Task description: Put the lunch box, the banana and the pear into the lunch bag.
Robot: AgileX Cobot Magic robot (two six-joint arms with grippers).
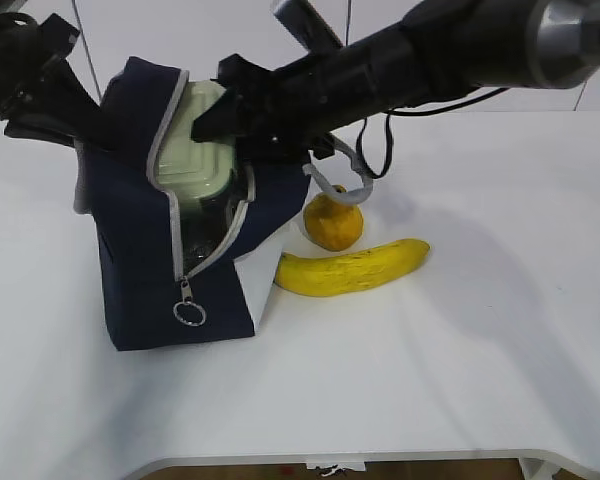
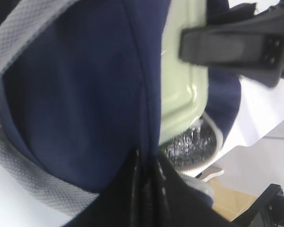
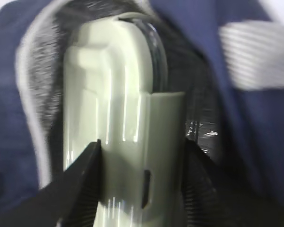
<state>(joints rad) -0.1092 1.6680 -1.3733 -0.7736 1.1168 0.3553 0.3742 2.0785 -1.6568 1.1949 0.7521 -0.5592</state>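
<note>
R end effector (image 3: 139, 177) grips lunch box (image 3: 118, 118) halfway in lunch bag (image 1: 140, 270).

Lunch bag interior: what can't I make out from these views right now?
- Bag floor: the lunch box partly fills the mouth of the lunch bag in all views.
- Left tool: exterior view shows only the arm; left wrist view, pinched fabric and the lunch box.
- Right tool: right wrist view blurred, lower box cut off by the frame edge.

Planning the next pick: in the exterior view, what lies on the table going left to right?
lunch bag, with the lunch box in its opening → pear → banana, whose tip reaches furthest right.
</note>
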